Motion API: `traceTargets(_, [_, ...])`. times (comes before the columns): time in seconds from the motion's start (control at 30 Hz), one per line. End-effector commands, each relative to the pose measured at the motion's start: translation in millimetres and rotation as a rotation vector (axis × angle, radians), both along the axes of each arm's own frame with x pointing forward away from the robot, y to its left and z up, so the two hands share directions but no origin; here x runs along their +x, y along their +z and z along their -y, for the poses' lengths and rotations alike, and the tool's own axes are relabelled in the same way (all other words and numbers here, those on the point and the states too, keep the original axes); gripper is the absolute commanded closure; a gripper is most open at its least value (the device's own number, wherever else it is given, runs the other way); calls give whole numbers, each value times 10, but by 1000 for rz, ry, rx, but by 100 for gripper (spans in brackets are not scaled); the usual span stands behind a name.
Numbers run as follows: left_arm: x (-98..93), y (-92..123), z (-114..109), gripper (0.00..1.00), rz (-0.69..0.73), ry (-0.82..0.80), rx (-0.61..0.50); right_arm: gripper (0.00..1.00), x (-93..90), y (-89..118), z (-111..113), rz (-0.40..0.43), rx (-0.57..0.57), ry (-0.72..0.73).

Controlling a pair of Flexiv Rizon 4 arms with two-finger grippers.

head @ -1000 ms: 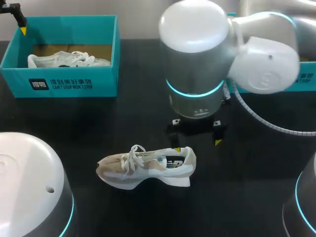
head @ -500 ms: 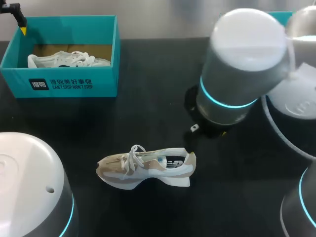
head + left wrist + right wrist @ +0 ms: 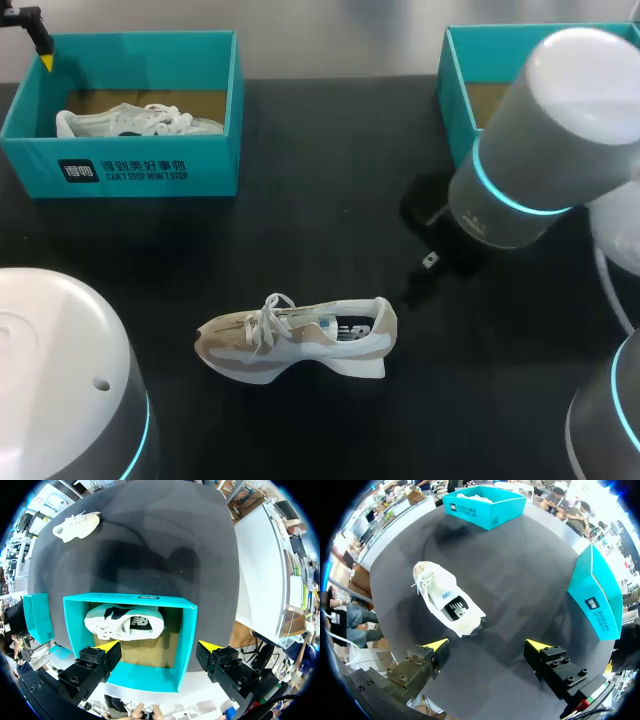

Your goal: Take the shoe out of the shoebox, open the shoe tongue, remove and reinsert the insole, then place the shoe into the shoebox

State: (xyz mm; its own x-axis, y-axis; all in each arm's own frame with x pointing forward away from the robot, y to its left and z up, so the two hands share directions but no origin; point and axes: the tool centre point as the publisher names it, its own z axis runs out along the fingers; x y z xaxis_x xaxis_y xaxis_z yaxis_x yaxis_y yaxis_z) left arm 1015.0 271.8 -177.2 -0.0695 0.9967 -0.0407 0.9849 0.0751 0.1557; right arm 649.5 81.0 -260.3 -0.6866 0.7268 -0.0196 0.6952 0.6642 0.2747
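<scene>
Shoe [image 3: 295, 338] lies on the tabletop [image 3: 330, 230] at lower centre of the frame, upright on its sole, with nothing holding it. The right tool [image 3: 487, 645] hangs released and empty, the shoe just ahead of it. The left tool [image 3: 159, 645], likewise released, hovers over the left shoebox [image 3: 120, 170] at upper left, which holds a second shoe [image 3: 135, 122]. The right shoebox [image 3: 460, 90], at upper right, shows bare floor where the arm does not hide it. Risk: a one-sided push at the tongue may slide the shoe, or a fingertip may snag its laces.
</scene>
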Motion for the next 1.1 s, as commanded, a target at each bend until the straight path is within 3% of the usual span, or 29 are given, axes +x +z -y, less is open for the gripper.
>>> traceTargets(0.03, [-15, 3, 1, 0, 2, 0, 2, 0, -88, -112, 340, 73, 716, 289])
traceTargets(0.13, [-15, 3, 1, 0, 2, 0, 2, 0, -72, -114, 382, 119, 767, 350])
traceTargets(0.37, [-15, 3, 1, 0, 2, 0, 2, 0, -54, -184, 385, 120, 812, 540])
traceTargets(0.97, [-15, 3, 1, 0, 2, 0, 2, 0, -88, -211, 357, 133, 806, 583])
traceTargets(1.1, [-15, 3, 1, 0, 2, 0, 2, 0, -159, -395, 471, 300, 863, 664])
